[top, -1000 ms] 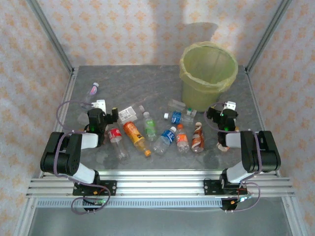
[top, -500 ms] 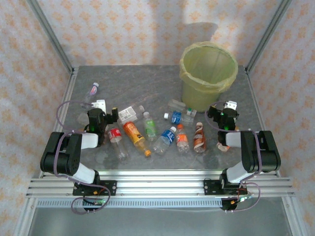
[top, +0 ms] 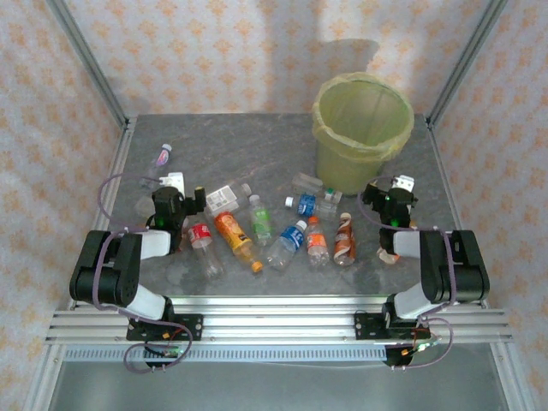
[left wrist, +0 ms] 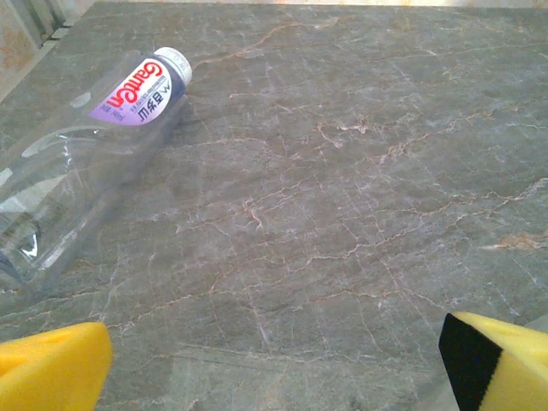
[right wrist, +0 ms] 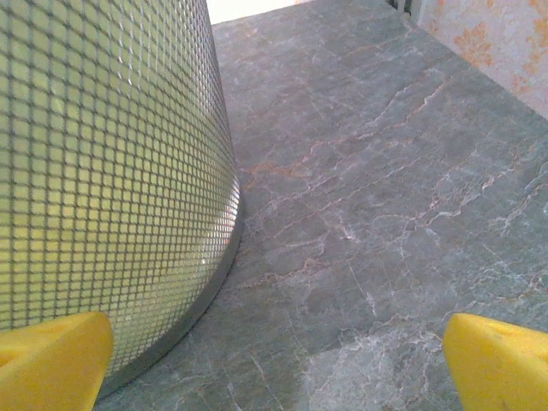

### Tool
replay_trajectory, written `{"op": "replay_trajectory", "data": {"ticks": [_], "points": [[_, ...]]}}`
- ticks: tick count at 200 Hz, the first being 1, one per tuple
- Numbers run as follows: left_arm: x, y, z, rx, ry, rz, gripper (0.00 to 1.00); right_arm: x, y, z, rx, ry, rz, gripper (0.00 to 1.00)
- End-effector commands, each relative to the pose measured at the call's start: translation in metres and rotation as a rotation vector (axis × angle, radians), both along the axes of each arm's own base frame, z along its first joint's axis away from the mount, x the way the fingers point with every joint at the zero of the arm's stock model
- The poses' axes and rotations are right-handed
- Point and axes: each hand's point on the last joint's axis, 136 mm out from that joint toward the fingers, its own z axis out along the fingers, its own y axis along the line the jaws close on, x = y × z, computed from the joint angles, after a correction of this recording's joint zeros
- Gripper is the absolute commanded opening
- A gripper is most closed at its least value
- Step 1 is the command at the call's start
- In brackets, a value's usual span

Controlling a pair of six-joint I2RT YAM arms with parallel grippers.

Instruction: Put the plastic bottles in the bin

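1. Left gripper (left wrist: 274,368), jaws spread and empty: a clear bottle (left wrist: 94,154) lies ahead to its left; it is not between the jaws.
2. Right gripper (right wrist: 274,360), likewise spread and empty: bin (right wrist: 103,171) close ahead-left.

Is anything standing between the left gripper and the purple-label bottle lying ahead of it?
Nothing visible does. The left gripper has its jaws open, and bare table stretches from them to the purple-label bottle, which lies on its side ahead and to the left, cap pointing away.
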Motion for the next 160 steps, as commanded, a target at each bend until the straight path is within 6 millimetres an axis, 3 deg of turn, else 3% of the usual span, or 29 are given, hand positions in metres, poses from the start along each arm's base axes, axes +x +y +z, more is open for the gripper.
{"op": "replay_trajectory", "data": {"ticks": [1,55,108,142,160], "points": [[0.0,0.003,0.022,0.016,-0.04,0.016,1.0,-0.003,-0.01,0.02,0.015,-0.028,-0.051,0.99],[-0.009,0.004,0.058,0.008,-0.06,0.026,1.0,-0.017,-0.025,0.054,0.037,-0.021,-0.134,0.99],[-0.023,0.002,0.098,-0.018,-0.088,0.021,1.0,-0.024,-0.062,0.075,0.142,0.002,-0.266,0.99],[-0.03,0.0,0.12,-0.047,-0.136,0.022,1.0,-0.015,-0.098,0.081,0.313,0.038,-0.371,0.99],[-0.031,0.0,0.129,-0.06,-0.15,0.027,1.0,-0.001,-0.105,0.079,0.349,0.087,-0.392,0.99]]}}
